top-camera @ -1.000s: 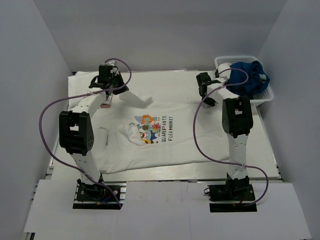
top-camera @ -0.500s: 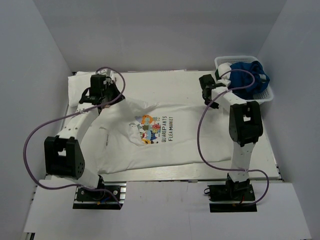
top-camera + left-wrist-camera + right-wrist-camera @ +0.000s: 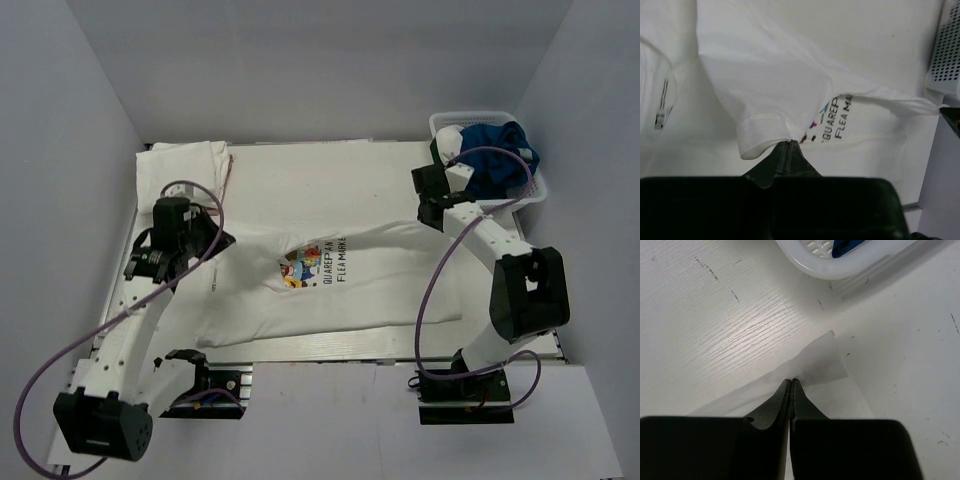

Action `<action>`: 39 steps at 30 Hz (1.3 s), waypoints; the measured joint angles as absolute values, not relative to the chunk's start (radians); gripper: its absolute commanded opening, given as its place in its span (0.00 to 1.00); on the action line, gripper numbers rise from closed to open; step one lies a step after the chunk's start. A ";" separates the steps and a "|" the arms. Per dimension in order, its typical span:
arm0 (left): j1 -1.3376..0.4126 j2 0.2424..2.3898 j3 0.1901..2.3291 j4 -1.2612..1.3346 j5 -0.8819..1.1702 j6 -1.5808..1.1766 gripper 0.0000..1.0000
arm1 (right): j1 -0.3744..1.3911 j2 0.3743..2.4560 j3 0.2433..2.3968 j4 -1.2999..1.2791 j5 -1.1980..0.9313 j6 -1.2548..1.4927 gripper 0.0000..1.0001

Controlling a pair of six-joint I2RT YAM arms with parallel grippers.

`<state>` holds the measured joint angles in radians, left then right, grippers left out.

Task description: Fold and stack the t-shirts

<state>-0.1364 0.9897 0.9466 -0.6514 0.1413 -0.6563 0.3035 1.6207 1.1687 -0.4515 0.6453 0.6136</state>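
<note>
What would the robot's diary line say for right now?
step: folding | left gripper: shut on printed t-shirt sleeve | right gripper: shut on its opposite edge | folded t-shirt: far-left corner

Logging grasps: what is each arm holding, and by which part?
Both hold the printed t-shirt: the left gripper pinches a sleeve cuff, the right gripper a thin cloth edge near the basket.

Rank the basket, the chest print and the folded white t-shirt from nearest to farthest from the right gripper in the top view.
1. Basket, just beyond the right gripper, far right corner.
2. Chest print on the printed t-shirt, mid-table, leftward.
3. Folded white t-shirt, far left corner.
</note>
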 measured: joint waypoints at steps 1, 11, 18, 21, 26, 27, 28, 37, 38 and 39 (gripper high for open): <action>-0.138 0.960 0.921 -0.670 0.142 -0.666 0.00 | 0.303 1.607 1.153 -0.442 0.639 0.610 0.00; -0.142 0.685 0.712 -0.901 0.175 -0.792 0.00 | 0.303 1.547 1.045 -0.393 0.597 0.593 0.00; -0.142 0.595 0.603 -1.010 0.188 -0.853 0.00 | 0.303 1.484 0.984 -0.391 0.587 0.602 0.00; -0.142 0.588 0.587 -1.060 0.188 -0.873 0.00 | 0.303 1.459 0.960 -0.387 0.586 0.607 0.00; -0.142 0.573 0.587 -1.103 0.192 -0.892 0.18 | 0.302 1.435 0.903 -0.385 0.573 0.630 0.01; -0.142 0.575 0.587 -1.112 0.195 -0.893 0.25 | 0.302 1.435 0.888 -0.387 0.573 0.641 0.13; -0.142 0.577 0.587 -1.121 0.199 -0.894 0.46 | 0.302 1.434 0.875 -0.391 0.575 0.657 0.34; -0.144 0.675 0.771 -1.239 0.191 -0.868 1.00 | 0.287 1.372 0.810 -0.547 0.612 0.773 0.90; -0.144 0.693 0.804 -1.219 0.184 -0.859 1.00 | 0.286 1.346 0.810 -0.552 0.607 0.774 0.90; -0.144 0.711 0.822 -1.192 0.179 -0.852 1.00 | 0.286 1.319 0.810 -0.551 0.600 0.770 0.90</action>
